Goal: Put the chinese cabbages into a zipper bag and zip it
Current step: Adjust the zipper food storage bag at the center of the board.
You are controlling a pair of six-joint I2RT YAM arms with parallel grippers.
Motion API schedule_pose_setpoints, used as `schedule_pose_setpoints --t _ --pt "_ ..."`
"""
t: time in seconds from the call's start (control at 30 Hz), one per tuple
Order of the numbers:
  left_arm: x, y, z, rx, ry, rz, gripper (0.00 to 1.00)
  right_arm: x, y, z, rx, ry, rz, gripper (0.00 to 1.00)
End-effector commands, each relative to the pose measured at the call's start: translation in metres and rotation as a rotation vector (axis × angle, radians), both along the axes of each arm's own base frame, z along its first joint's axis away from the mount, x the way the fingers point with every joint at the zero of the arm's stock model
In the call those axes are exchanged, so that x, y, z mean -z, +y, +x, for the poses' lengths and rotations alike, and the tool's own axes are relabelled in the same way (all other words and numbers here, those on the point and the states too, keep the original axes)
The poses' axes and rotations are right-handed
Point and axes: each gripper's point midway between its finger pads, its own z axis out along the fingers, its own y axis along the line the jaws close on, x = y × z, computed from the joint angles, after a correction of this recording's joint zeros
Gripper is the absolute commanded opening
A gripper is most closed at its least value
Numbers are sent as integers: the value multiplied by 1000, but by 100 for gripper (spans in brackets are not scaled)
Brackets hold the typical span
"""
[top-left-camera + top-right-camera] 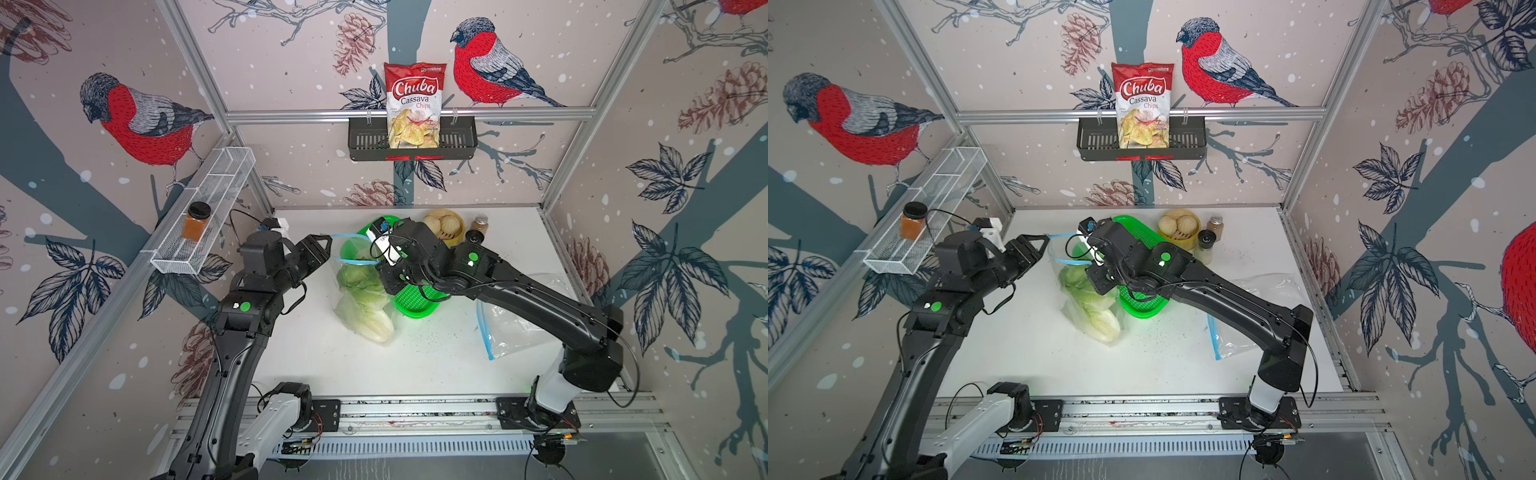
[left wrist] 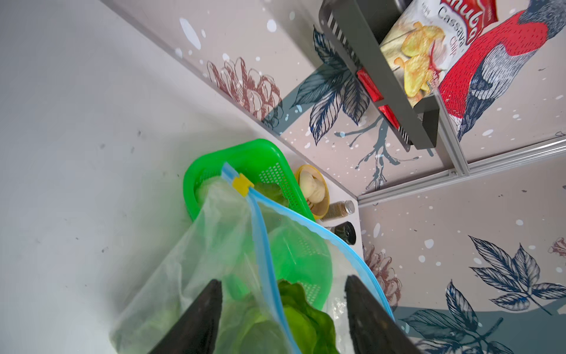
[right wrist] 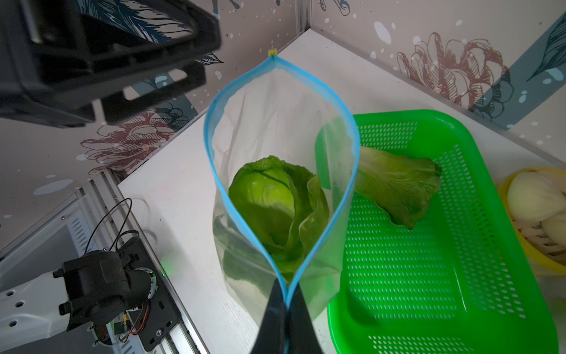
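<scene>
Beside the green basket, right gripper pinches the rim of the open zipper bag, chinese cabbages inside; left gripper spread astride that rim; another cabbage in the basket

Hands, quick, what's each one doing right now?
Left hand: open around the blue rim of the bag, not gripping it.
Right hand: closed on the bag rim.

black arms with green dots
</scene>
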Motion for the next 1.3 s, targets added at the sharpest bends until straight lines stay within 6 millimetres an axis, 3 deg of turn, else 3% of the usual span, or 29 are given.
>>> schedule_pose_setpoints --t 0.0,0.13,0.4,0.8,1.07,1.27 --pt "-23 14 -3 -1 -130 139 65 -9 -11 6 -6 -60 5 0" --pt "-31 16 -8 20 -224 235 68 -11 -33 13 -4 -83 29 0" --pt "-15 8 -19 85 -338 318 68 -4 -55 19 -23 -133 16 0" --pt "20 -5 -66 140 -337 167 67 18 -87 39 49 -100 -9 0" --pt "29 -39 -80 345 -356 74 67 22 -96 42 59 -84 16 0" --pt "28 -49 -81 406 -419 46 63 25 -98 39 51 -83 30 0"
